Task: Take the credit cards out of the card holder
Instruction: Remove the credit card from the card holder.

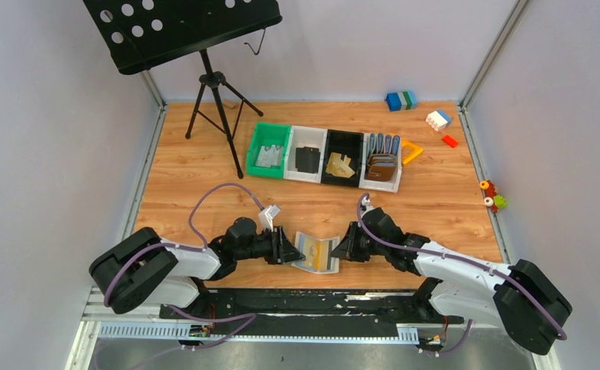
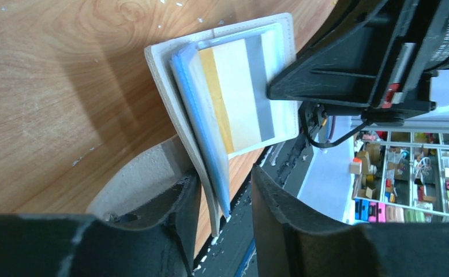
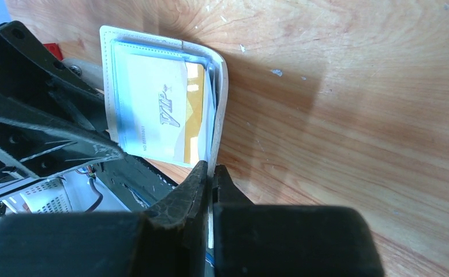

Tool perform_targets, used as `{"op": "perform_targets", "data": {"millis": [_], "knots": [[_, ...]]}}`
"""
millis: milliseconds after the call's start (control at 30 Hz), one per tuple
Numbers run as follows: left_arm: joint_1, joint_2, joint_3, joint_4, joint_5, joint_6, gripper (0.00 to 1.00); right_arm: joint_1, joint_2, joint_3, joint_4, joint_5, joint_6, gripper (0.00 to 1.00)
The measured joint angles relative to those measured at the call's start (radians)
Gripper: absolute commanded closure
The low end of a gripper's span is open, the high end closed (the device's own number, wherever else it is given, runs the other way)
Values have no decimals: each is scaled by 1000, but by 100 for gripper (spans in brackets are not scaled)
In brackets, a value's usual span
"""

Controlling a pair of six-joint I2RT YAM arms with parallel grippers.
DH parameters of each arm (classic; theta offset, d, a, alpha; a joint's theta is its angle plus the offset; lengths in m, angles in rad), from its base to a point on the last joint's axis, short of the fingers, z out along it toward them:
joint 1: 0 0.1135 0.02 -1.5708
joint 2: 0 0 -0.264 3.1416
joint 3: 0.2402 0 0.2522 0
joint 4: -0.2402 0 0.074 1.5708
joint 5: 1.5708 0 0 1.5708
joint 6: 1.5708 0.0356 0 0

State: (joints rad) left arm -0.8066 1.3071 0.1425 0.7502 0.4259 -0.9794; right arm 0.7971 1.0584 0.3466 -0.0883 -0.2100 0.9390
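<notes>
Right gripper (image 3: 210, 173) is pinched tight on the edge of one cover of the holder (image 3: 221, 81), which lies opened like a book on the counter (image 3: 355, 92) between the two arms, close to their bases. Left gripper (image 2: 225, 176) stands narrowly parted around the opposite flap. One finger lies against the pale cover, but a gap shows between the blue sleeves and the other finger, so it does not appear to be clamping. A gold-and-cream card (image 3: 164, 115) sits inside a clear sleeve, not yet out. I judge the step in hand to be spreading and steadying the holder so that a card can be drawn. Next, one gripper would have to pin the cover while the other nips the card's exposed edge alone, not the sleeve, and slides it out along the pocket's opening. Slanted script on the card reads "VIP"; a line of print beneath it is too small to read. The left wrist view shows only gold, cream and grey bands through the sleeve, with no legible text.
</notes>
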Motion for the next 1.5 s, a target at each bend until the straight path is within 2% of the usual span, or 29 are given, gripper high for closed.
{"op": "perform_targets", "data": {"millis": [133, 267, 300, 400, 500, 600, 700, 767, 867, 967, 1033, 1100, 1233, 1500], "knots": [[-1, 40, 5, 2, -1, 2, 77, 0, -3, 0, 0, -2, 1, 100], [-2, 46, 10, 0, -3, 6, 83, 0, -17, -2, -2, -1, 1, 100], [-3, 46, 13, -3, -4, 7, 81, 0, -20, -2, -2, 0, 0, 100], [-3, 46, 26, -19, -6, 16, 67, 0, -29, -2, -5, 3, 0, 100], [-3, 59, 39, -24, -5, 20, 66, 0, -30, -2, -6, 3, -1, 100], [-3, 87, 49, -18, 0, 19, 78, 0, -30, -2, -6, 3, -1, 100], [-3, 125, 50, 2, 10, 14, 99, 0, -31, -2, -7, 3, -1, 100], [-2, 136, 50, 19, 13, 5, 100, 0, -36, -2, -16, 8, -2, 95], [-3, 135, 49, 45, 14, -3, 100, 0, -60, 0, -51, 31, -10, 81], [0, 101, 43, 49, 11, -7, 100, 0, -96, 21, -142, 82, -32, 57], [5, 50, 35, 39, 10, -10, 100, 0, -130, 52, -229, 136, -59, 48], [11, -19, 32, 18, 9, -11, 100, 0, -175, 83, -295, 189, -85, 48], [18, -151, 32, -35, 8, -11, 100, 0, -267, 136, -372, 240, -134, 57], [30, -338, 35, -181, -3, -14, 100, 0, -397, 149, -282, 127, -192, 67]]}}
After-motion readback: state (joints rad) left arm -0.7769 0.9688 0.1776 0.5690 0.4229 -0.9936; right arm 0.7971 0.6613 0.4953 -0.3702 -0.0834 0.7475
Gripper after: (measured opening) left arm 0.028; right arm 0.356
